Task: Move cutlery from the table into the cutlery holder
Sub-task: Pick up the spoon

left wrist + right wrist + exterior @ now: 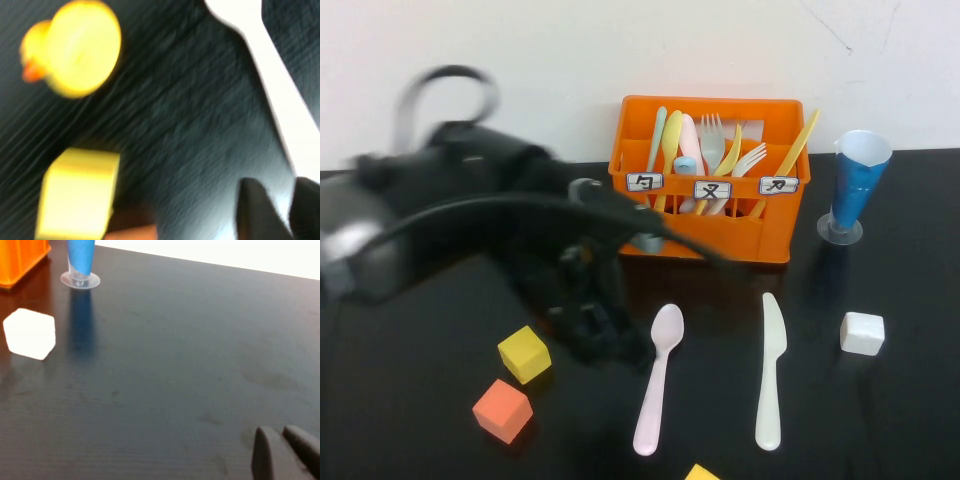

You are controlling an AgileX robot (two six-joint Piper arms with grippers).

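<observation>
A pale pink spoon (658, 380) and a cream-white knife (770, 370) lie side by side on the black table (880, 420), in front of the orange cutlery holder (710, 215). The holder has several utensils standing in it. My left gripper (610, 345) is blurred and well above the table, just left of the spoon's bowl. In the left wrist view the spoon (280, 100) runs toward the gap between my left gripper's (286, 186) parted, empty fingers. My right gripper (280, 432) is shut and empty over bare table; it is out of the high view.
A blue cone cup (855, 185) stands right of the holder, with a white cube (862, 333) in front of it. A yellow cube (524, 354) and an orange cube (503, 410) lie left of the left gripper. A yellow duck (75, 47) shows in the left wrist view.
</observation>
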